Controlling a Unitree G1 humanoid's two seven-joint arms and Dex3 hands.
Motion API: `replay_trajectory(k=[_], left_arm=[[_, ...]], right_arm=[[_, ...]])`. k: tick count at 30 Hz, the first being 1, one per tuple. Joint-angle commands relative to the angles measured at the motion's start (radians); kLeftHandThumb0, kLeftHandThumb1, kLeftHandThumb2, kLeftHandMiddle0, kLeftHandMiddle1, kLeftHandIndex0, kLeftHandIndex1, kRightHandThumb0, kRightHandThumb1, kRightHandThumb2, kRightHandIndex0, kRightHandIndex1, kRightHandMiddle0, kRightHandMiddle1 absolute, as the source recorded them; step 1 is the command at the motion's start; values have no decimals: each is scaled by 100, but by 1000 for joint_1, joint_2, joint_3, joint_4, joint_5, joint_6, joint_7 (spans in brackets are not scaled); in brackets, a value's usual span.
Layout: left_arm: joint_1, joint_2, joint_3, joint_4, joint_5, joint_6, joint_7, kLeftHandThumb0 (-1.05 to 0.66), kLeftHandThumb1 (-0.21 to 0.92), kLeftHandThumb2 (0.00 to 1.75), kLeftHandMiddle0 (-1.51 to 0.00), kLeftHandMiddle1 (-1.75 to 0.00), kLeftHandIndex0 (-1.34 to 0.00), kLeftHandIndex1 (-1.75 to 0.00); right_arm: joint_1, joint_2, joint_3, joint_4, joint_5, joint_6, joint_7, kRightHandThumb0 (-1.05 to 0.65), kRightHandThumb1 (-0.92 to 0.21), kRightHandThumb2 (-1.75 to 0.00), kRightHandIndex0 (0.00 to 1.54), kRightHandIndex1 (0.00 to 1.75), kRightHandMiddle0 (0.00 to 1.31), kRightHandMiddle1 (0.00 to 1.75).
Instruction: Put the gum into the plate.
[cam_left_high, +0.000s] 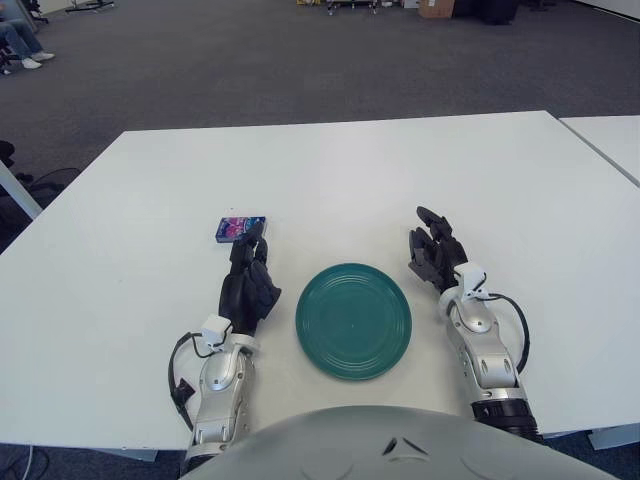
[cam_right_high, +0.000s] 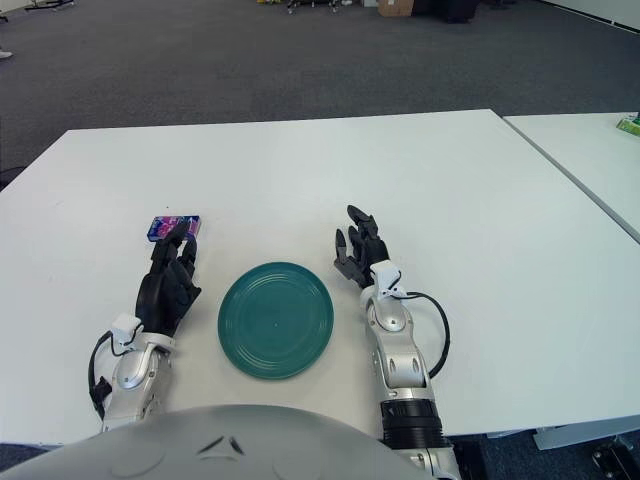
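The gum is a small blue and pink pack (cam_left_high: 240, 228) lying flat on the white table (cam_left_high: 330, 170), left of centre. A round teal plate (cam_left_high: 353, 320) sits near the front edge, empty. My left hand (cam_left_high: 250, 272) rests on the table left of the plate, fingers relaxed and open, its fingertips just past the gum pack's near edge. My right hand (cam_left_high: 432, 250) rests on the table right of the plate, open and holding nothing.
A second white table (cam_left_high: 610, 140) stands at the right with a narrow gap between. Grey carpet lies beyond the far edge. A seated person's legs (cam_left_high: 20, 45) show at the far left.
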Motion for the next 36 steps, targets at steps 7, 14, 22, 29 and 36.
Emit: replay_trajectory(k=[7, 14, 22, 29, 36], left_arm=[[-126, -21, 14, -163, 9, 174, 85, -93, 92, 94, -22, -1, 0, -71], [-241, 2, 35, -106, 178, 154, 202, -90, 92, 91, -25, -1, 0, -76], [-380, 145, 55, 1, 489, 82, 359, -89, 92, 91, -26, -1, 0, -77], [-533, 388, 65, 182, 659, 50, 379, -93, 92, 87, -28, -2, -1, -81], [-586, 491, 10, 256, 681, 37, 303, -97, 92, 79, -26, 0, 0, -84]], right_arm=[[-4, -3, -7, 69, 9, 31, 13, -60, -92, -79, 22, 0, 0, 43], [-12, -8, -11, 83, 13, 12, 27, -62, -92, -78, 24, 1, 0, 46], [-17, -7, -20, 88, 28, 6, 37, -63, -92, -75, 27, 2, 0, 50], [-22, -10, -26, 91, 31, 8, 36, -64, -92, -74, 27, 1, 0, 50], [-28, -18, -33, 108, 32, -6, 40, -63, -92, -73, 26, 0, 0, 49]])
